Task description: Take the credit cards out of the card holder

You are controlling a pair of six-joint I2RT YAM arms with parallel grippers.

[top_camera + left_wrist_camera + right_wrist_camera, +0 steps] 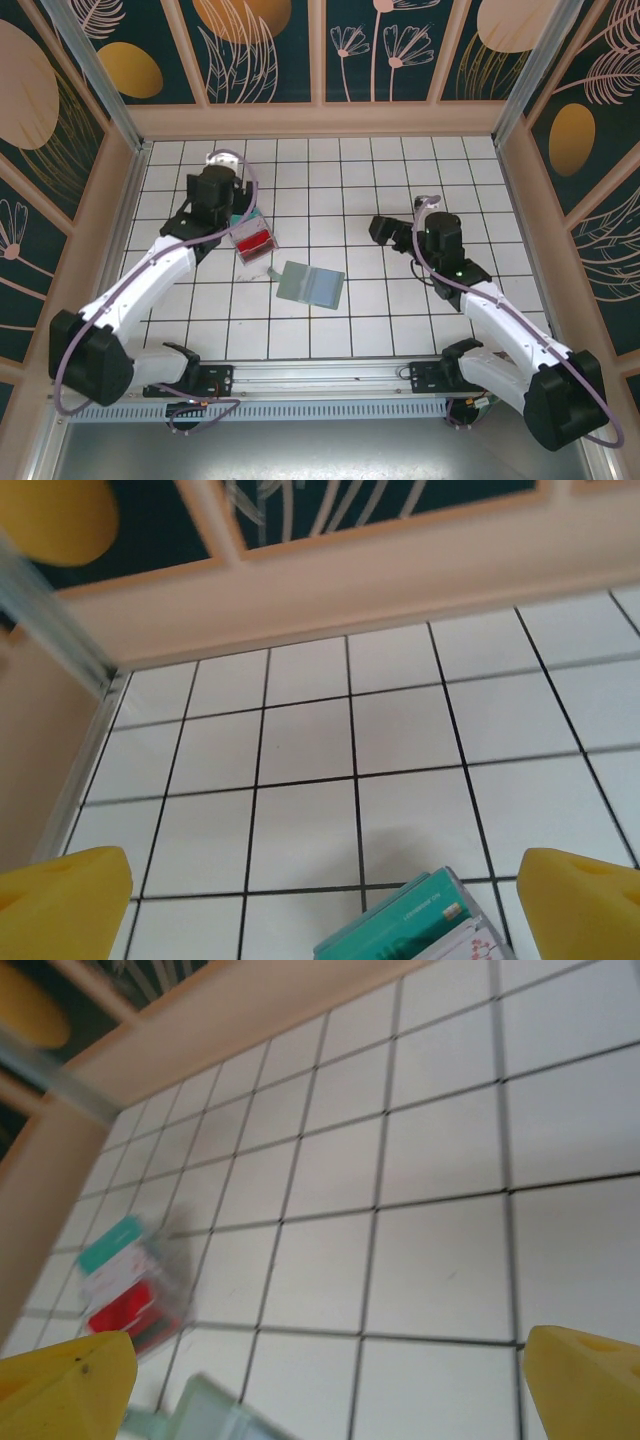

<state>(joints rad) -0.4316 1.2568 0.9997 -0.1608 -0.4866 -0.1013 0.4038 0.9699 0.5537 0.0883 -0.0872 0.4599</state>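
Small print is showing on the teal card (405,928) in the left wrist view, but it is too tiny to read, and the frame edge is cutting the card off. The card holder (310,283) is lying open on the tiled table (400,180) between the arms; what its pockets are holding is too small to tell. A clear plastic box with teal, white and red contents is sitting just beside it, blurred in the right wrist view. The left gripper (325,880) is hanging over the box, fingers spread wide. The right gripper (330,1360) is gaping too, gripping nothing.
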